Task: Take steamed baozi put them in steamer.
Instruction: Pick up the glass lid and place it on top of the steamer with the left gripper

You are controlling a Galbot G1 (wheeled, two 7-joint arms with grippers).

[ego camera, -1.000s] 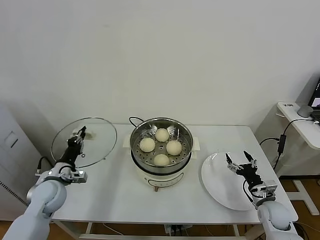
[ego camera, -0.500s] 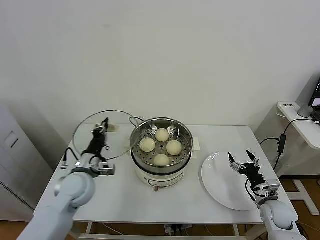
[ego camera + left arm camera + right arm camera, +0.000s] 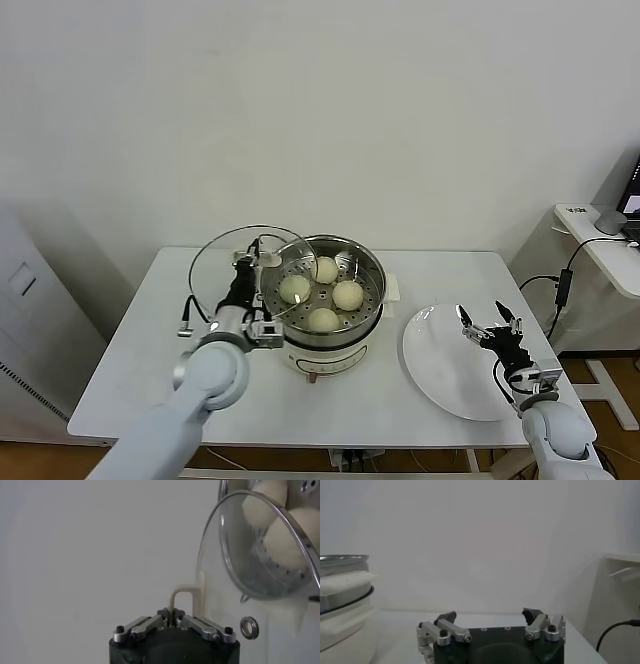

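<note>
Steel shines from the round steamer [image 3: 322, 290] at the middle of the white table [image 3: 140, 350], where it sits on its white base with a black cord trailing behind. Four pale buns [image 3: 322, 283] rest on the holed tray inside, close together in a diamond. At the pot's left rim the left gripper [image 3: 247, 268] has its fingers pinched tight on the cream handle [image 3: 181, 600] of a glass lid [image 3: 235, 268], which is held tilted in the air, its far edge overlapping the pot's left side; through the glass the wrist view shows two of the buns. On the right side of the table a large white plate [image 3: 440, 375] lies near the pot, and the right gripper [image 3: 490, 325] hovers over the plate's right part with its fingers spread wide, holding nothing.
</note>
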